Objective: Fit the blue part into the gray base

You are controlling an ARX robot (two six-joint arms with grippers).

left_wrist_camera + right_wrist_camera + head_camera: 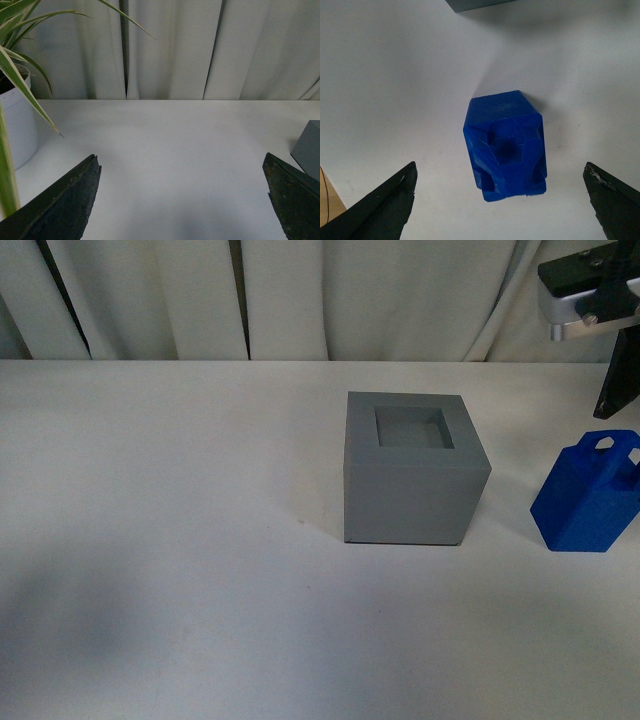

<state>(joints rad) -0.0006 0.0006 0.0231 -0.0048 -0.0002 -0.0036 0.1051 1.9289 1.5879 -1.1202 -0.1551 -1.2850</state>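
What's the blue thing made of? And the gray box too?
The blue part looks like matte plastic: even bright color, crisp molded edges, no shine. The gray base looks like matte plastic too, smooth and dull with sharp corners, though painted wood can't be ruled out.

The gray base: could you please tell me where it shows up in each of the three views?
Front view: gray base at centre, recess up, left of the blue part.
Left wrist view: only a sliver at the frame edge.
Right wrist view: only a corner at the frame edge, beyond the blue part.
Shared landmark: the white table, in all three.
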